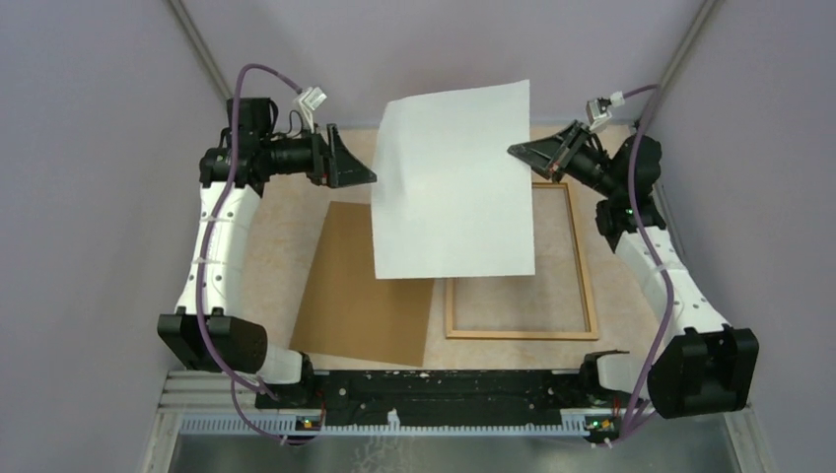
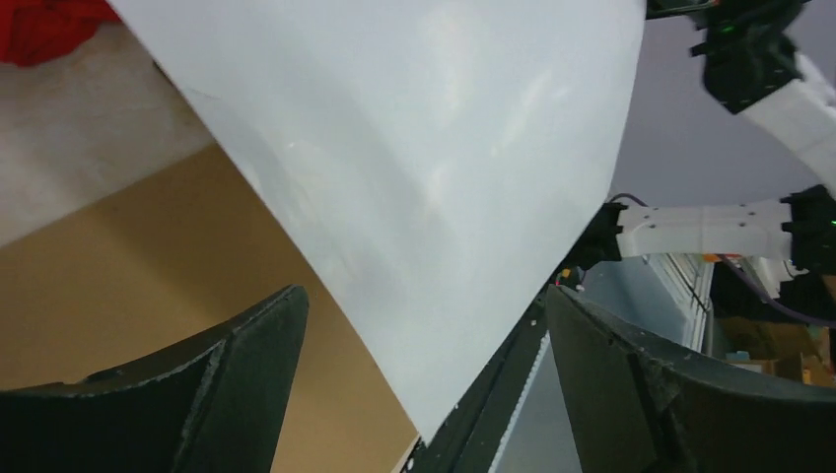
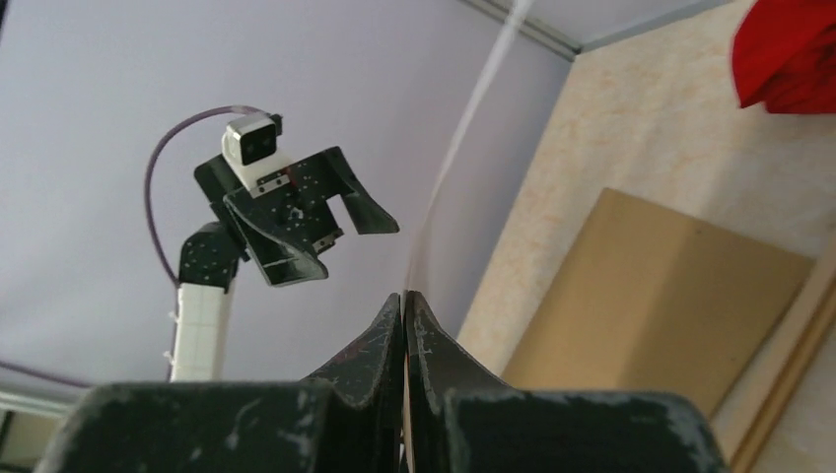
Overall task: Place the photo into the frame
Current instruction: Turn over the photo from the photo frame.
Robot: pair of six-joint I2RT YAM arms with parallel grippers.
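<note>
Photo: aloft, white side up, long axis near-to-far.
Right gripper: pinching its right edge.
Left gripper: spread wide.

A brown board lies flat on the beige speckled table, left of centre. Something red (perhaps cloth) lies beyond it. Lilac walls stand around the table.

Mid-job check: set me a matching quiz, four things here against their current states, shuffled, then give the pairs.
1 photo
2 frame
3 brown board
4 left gripper

A open
B flat on the table, right arm's side
C pinched in the air by the right gripper
D flat on the table, left arm's side

Pairs: 1-C, 2-B, 3-D, 4-A
</note>
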